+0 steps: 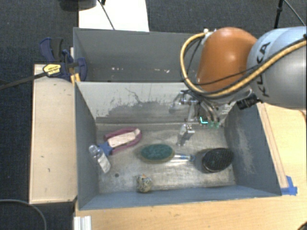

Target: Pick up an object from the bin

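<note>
Pincer (192,123): spread cannot tell; approach step. Green oval pad (156,152) near, left of it; black round brush (217,160) right. Next: align over one, descend.

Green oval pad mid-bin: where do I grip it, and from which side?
Probably across its narrow middle, coming down from above. The green oval pad lies flat, long axis left-right, with bare bin floor along its near and far edges to close into. A clear piece lies at its right end, so stay off that end.
</note>
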### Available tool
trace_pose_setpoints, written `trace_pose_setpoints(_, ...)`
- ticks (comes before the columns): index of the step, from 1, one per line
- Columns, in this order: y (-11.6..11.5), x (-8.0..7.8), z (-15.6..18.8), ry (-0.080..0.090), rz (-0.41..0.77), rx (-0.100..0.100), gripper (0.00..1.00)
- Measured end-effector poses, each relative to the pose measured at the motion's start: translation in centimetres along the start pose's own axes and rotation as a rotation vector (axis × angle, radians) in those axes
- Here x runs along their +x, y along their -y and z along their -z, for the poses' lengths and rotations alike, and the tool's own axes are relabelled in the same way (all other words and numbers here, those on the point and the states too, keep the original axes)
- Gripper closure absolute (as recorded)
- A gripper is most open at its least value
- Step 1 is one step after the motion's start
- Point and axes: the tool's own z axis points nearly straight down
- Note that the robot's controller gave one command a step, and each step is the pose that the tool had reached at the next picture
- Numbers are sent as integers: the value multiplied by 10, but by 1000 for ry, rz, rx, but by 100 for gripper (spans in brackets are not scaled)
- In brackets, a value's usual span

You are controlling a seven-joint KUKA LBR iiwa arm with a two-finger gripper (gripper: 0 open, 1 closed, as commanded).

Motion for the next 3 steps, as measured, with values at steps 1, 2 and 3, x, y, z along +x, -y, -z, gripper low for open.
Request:
trace_pose_setpoints(1, -7, 14, -133, 10, 293, 0, 0)
trace_pose_setpoints(2, -7, 11, -130, 20, 288, 0, 100)
trace_pose_setpoints(3, 2, -1, 4, 15, 285, 2, 100)
